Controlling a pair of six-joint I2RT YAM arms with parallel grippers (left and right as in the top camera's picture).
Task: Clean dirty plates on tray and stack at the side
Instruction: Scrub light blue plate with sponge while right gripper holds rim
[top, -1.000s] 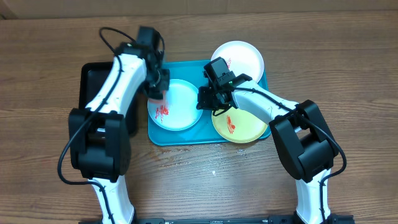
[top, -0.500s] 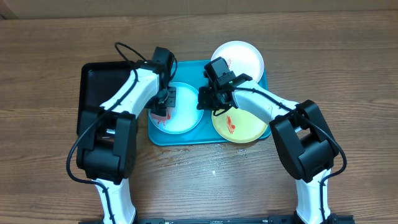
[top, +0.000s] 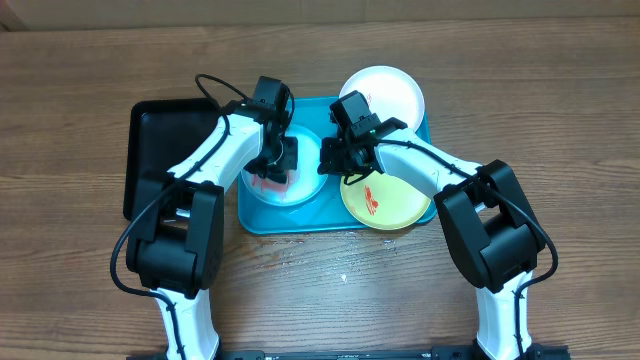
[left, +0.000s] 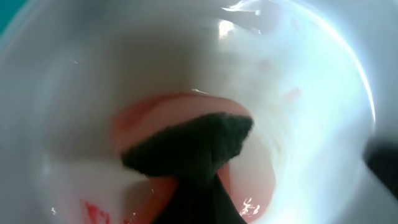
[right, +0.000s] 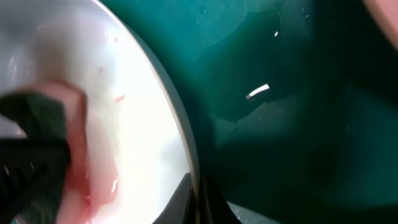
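Note:
A light blue plate (top: 305, 182) with red smears lies at the left of the turquoise tray (top: 300, 220). My left gripper (top: 276, 160) is shut on the green-red sponge (left: 186, 146) and presses it onto this plate (left: 311, 93). My right gripper (top: 336, 162) is shut on the plate's right rim, which sits between its fingers in the right wrist view (right: 198, 198). The sponge also shows there (right: 37, 143). A white plate (top: 390, 92) with a red smear leans over the tray's far right corner. A yellow-green plate (top: 390, 202) with red smears lies at the tray's near right.
A black tray (top: 160, 140) lies on the wooden table left of the turquoise tray, under my left arm. The wet tray floor (right: 298, 124) lies right of the plate's rim.
My left gripper has moved right with the sponge, from the plate's left edge to over its middle. The right arm has not moved.

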